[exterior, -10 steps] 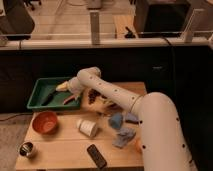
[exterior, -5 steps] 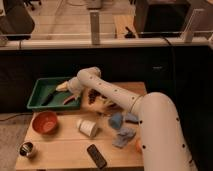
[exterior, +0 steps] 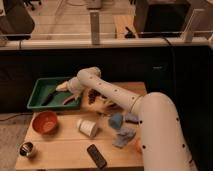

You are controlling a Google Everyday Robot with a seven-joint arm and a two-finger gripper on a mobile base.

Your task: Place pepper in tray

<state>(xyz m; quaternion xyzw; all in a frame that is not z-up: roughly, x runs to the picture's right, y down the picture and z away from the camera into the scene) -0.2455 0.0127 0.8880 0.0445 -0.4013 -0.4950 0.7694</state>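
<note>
Wooden table [exterior: 65,150] before a dark partition; green tray [exterior: 40,90] at its back-left corner.
Gripper [exterior: 64,88] over the tray; finger state untellable; the slim reddish shape is one of the fingers.

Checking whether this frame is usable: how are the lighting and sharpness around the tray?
Camera view: soft and blurry throughout; dim background, the table evenly lit; the claw over the green tray merges with the arm, and one of its fingers reads as a reddish smear.
</note>
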